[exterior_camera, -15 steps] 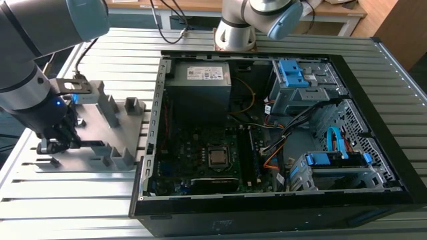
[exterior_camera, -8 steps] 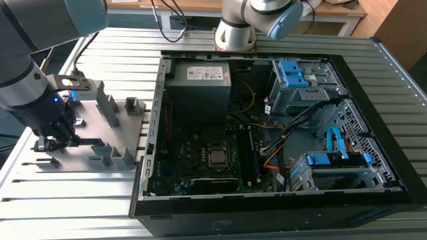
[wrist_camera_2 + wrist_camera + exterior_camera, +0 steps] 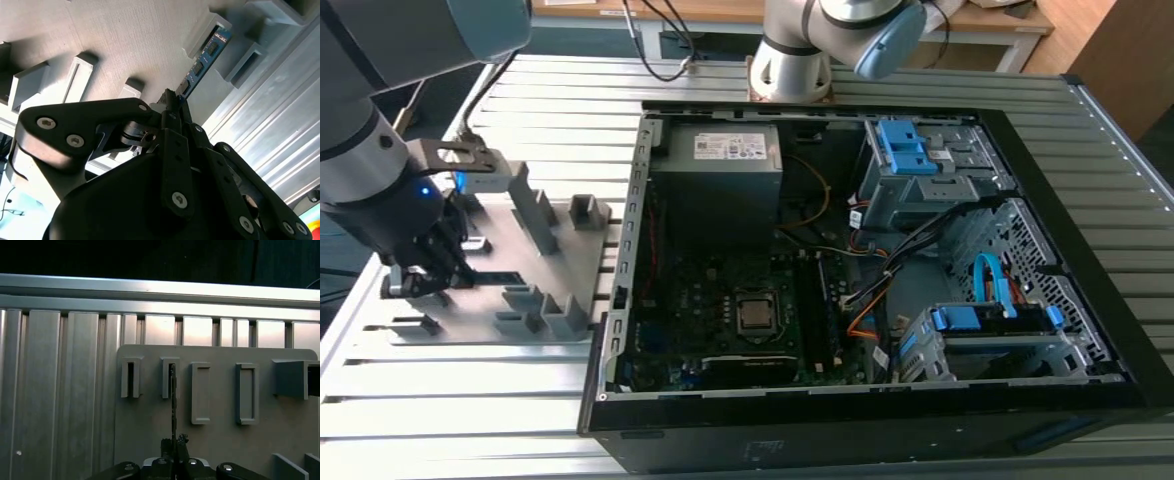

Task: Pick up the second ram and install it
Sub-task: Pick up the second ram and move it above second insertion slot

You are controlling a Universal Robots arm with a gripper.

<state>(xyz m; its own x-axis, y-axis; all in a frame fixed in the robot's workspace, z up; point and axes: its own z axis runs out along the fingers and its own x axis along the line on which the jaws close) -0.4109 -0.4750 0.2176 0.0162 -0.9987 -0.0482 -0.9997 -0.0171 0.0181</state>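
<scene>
Pinches the ram [image 3: 199,66] by its near end in the gripper [image 3: 172,102], jaws narrow; holds it on edge, far end at a tray [image 3: 150,430] slot, beside the case [image 3: 854,432].

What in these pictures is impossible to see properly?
1. Second wrist view: the near end of the memory stick, covered by the gripper.
2. First wrist view: the memory stick's flat faces, because it stands edge-on.
3. Exterior view: the memory slots inside the computer case, too dark and small to judge.
</scene>
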